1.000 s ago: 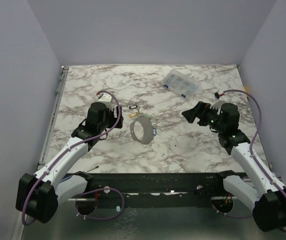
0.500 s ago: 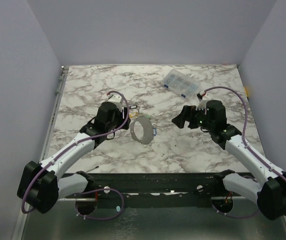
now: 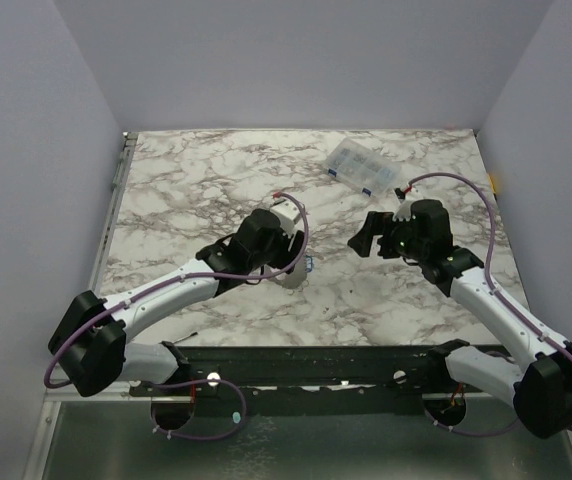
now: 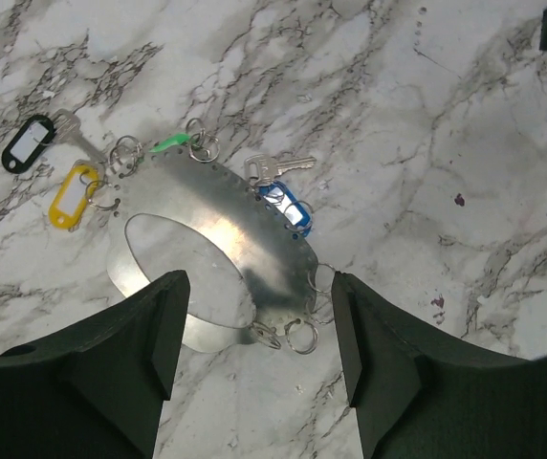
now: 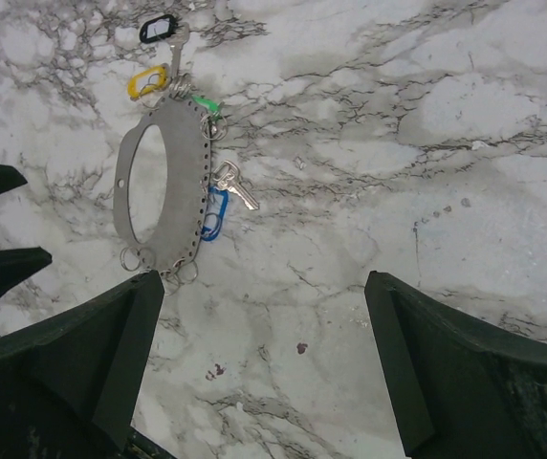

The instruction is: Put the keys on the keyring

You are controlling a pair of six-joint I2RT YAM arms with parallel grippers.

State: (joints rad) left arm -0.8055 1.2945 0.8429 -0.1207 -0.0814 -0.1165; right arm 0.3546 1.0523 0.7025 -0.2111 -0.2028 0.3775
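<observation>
My left hand (image 4: 257,296) stands open, its two dark fingers (image 4: 135,359) well apart and nothing pinched between them. It hangs straight over the keyring (image 4: 254,244), and the tips are well clear of the metal. The keyring lies flat on the worktop (image 4: 465,191) as a broad grey hoop, its near edge well below my fingers and the rest reaching away from the hand. The keys lie around its far rim. A blue tag (image 4: 288,212) with a small silver key (image 4: 278,167) sits tight against the right side, and a green tag (image 4: 170,144) sits at the far edge. A yellow tag (image 4: 73,194) is just beside the left edge, and a black-rimmed oval tag (image 4: 27,146) is a little farther out to the left. Loose little split rings (image 4: 293,335) cluster at the hoop's near right edge. From above, the left hand covers most of the hoop, with only the blue tag peeking out on its right. My right hand (image 5: 264,287) is spread as wide as it goes and carries nothing. It hangs near the keyring on its right side, clearly apart from it, and in its own camera the hoop lies ahead and to the left of the fingers. The worktop is white marble pattern with grey-brown veins. Beyond the right hand, toward the far right, sits a clear compartment box (image 3: 362,167). Plain pale lilac walls (image 3: 296,60) close the worktop in on three sides.
</observation>
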